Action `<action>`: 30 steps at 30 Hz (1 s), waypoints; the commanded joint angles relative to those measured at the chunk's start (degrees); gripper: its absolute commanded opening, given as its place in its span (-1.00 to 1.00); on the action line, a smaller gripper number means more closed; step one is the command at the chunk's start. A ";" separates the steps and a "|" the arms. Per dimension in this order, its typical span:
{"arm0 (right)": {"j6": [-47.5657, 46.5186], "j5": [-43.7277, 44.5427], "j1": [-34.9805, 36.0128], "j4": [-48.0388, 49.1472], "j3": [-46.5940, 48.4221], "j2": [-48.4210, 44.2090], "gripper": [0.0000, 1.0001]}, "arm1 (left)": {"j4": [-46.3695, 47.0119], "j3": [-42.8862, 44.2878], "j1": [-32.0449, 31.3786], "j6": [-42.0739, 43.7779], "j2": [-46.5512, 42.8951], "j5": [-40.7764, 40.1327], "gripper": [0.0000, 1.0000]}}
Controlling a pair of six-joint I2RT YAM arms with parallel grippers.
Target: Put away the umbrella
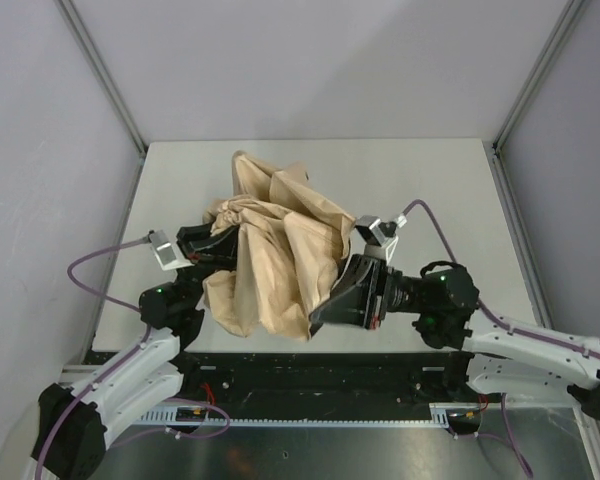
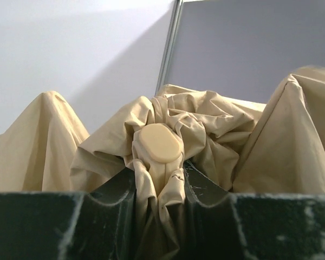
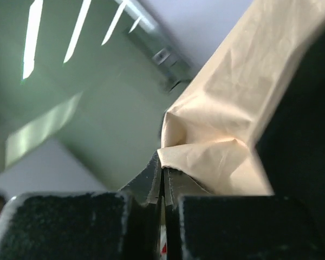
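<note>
The umbrella hangs as a crumpled bundle of beige fabric in the air above the table. My left gripper holds its left side. In the left wrist view, the gripper is shut on a gathered bunch of the fabric, just below a smooth oval tan piece. My right gripper is at the bundle's near right edge. In the right wrist view, its jaws are pressed together with a fold of fabric caught at the very tips. Shaft and wrist loop are hidden.
The white table is walled in by grey panels with aluminium posts at the back left and back right. A black rail runs along the near edge between the arm bases. Purple cables loop beside each arm.
</note>
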 commanded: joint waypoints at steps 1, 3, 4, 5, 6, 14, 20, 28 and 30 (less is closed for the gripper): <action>-6.83 -17.77 7.13 26.28 5.29 4.18 -1.00 | 5.52 0.51 0.57 -5.18 -1.14 -10.85 -1.00; -10.77 -20.88 10.59 25.20 6.29 4.71 -1.00 | 5.05 0.43 0.66 -6.29 -1.33 -13.76 -1.00; -13.36 -21.80 12.29 23.93 6.53 4.41 -1.00 | 4.76 0.47 0.65 -6.27 -1.29 -14.95 -1.00; -16.11 -21.61 13.45 20.87 6.65 3.73 -1.00 | 4.56 0.49 0.64 -6.17 -1.27 -15.67 -1.00; -19.28 -19.36 14.20 15.83 6.71 2.51 -0.95 | 4.47 0.55 0.68 -6.21 -1.26 -16.21 -1.00; -31.20 28.46 15.21 -34.01 5.93 -8.98 0.21 | 4.29 0.74 0.81 -5.10 -3.15 -15.83 -1.00; -22.09 32.88 15.15 -33.38 4.94 -11.18 0.77 | 4.35 2.10 0.81 0.63 -3.97 -10.56 -1.00; -6.49 49.36 8.29 -46.13 5.47 -19.09 0.99 | 4.17 4.06 0.79 7.46 -3.81 -1.11 -1.00; -5.99 45.76 2.55 -49.92 7.50 -20.90 0.98 | 4.19 4.22 0.78 8.52 -3.93 1.38 -1.00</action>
